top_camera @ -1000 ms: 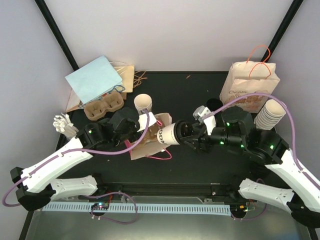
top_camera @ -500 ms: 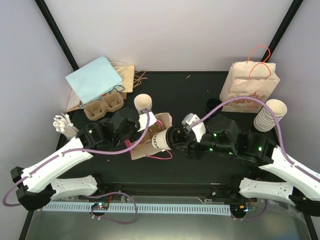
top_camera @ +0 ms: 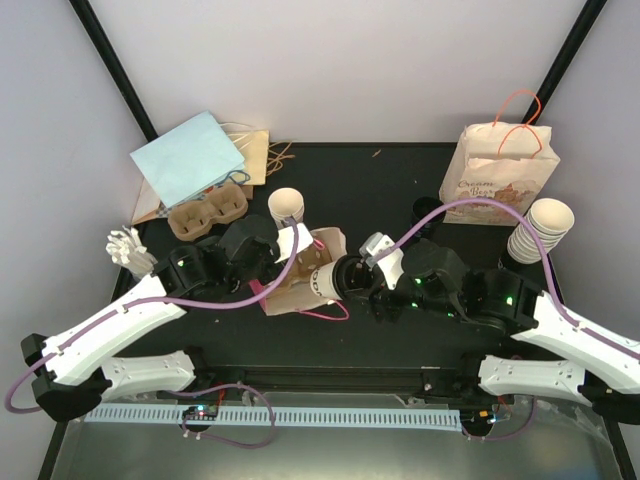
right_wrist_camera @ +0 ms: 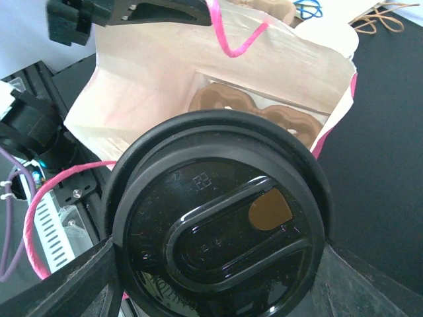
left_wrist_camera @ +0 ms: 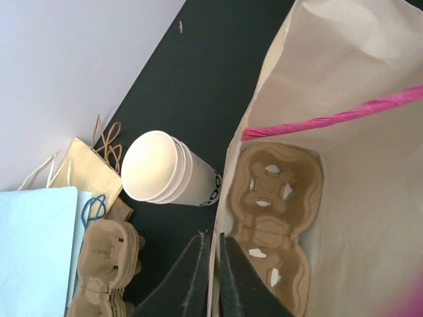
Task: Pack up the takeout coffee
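Our right jaws grasp the black-lidded white cup point(right_wrist_camera: 221, 228); we could snag the tan paper bag point(left_wrist_camera: 344, 99) ahead, pinched by left jaws.

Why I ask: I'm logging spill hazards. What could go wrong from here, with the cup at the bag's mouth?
The coffee cup lies sideways in the right gripper; if filled, it may leak at the lid. The pink handle crosses the bag mouth and could catch the cup. The left gripper pinches only the bag's thin edge; a push might pull it free.
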Available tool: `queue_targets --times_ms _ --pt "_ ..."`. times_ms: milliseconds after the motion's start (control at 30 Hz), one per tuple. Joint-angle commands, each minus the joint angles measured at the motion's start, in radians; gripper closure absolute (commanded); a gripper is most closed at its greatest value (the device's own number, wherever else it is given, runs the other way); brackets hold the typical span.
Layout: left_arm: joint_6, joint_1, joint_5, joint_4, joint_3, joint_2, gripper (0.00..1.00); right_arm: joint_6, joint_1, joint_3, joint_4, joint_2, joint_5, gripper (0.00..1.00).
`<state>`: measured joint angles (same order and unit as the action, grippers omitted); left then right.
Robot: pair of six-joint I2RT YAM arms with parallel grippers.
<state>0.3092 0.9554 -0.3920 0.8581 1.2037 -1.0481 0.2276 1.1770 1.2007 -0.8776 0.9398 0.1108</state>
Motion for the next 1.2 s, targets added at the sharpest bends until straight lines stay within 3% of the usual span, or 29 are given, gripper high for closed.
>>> queue_targets --times_ms 0,200,400,1167 --pt "-0.017 0.005 0.015 -0.045 0.008 0.021 0.91 0.02 0.009 -0.01 -0.007 -0.004 0.058 0.42" --pt "-0.026 0.005 0.053 -0.062 -0.004 0.038 0.81 0.022 0.009 -0.013 -0.008 0.002 0.06 0.42" --pt "-0.032 0.005 0.085 -0.086 -0.006 0.051 0.63 0.021 0.01 -0.012 -0.002 0.006 0.053 0.42" --pt "-0.04 0.005 0.188 -0.197 0.024 0.023 0.56 0.015 0.01 -0.01 0.013 0.02 0.048 0.42"
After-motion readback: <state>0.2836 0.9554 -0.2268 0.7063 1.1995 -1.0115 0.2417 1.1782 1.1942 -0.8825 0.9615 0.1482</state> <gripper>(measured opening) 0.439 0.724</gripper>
